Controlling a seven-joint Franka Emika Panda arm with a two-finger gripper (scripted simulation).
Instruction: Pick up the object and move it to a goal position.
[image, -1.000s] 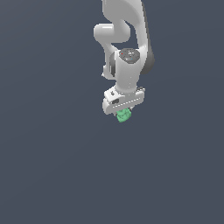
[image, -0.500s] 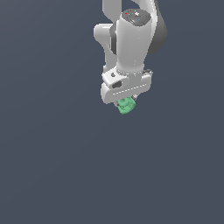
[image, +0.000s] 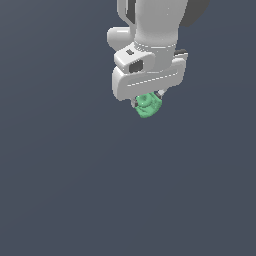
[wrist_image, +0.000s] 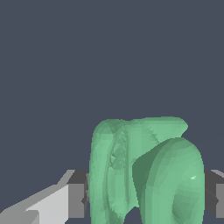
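Observation:
The object (image: 148, 105) is a small bright green lumpy piece with a round ring-like hollow on one face. In the exterior view it hangs just under my white gripper (image: 148, 101), which is shut on it and holds it high above the plain dark grey floor (image: 75, 190). In the wrist view the object (wrist_image: 144, 170) fills the space between my two fingers (wrist_image: 76, 199), which press on its sides. The fingertips show just below the hand in the exterior view.
The white arm (image: 155, 30) comes down from the top of the exterior view. Only the flat dark grey floor shows around and below it. No goal marker shows in either view.
The arm with the green object has risen and come closer to the exterior camera, so it looks larger and higher. The grip on the object has not changed.

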